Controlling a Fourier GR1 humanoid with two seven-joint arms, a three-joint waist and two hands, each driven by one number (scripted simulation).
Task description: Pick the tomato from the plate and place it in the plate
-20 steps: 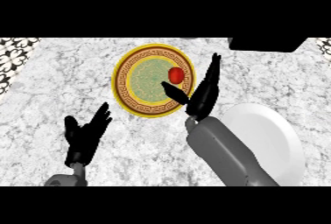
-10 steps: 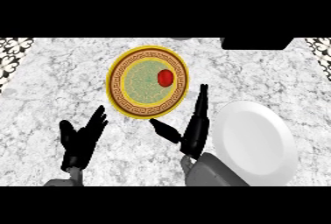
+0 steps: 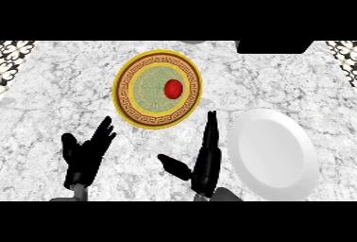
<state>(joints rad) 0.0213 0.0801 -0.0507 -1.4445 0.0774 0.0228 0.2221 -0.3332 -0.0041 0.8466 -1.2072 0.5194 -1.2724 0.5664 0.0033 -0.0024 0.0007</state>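
Left hand [image 3: 85, 156] sits low at the view's left, fingers straight and spread, nothing in it, resting over the marble counter [image 3: 49, 99]. Moving across: the patterned plate [image 3: 132, 106], gold-rimmed with a green centre, and there on it, right of its middle, lies the tomato [image 3: 173, 87], round, so no long axis to line up with. Next, the right hand [image 3: 207, 156], fingers straight and pointing up the view, thumb out to the side, holding nothing. The tomato lies ahead of it and a little to its left, well apart from the fingertips. That hand looks the nearer of the two, and it stands between both plates. Farthest right, just beside it, the white plate [image 3: 279, 156], bare. So the tomato is on the patterned plate, not the white one.
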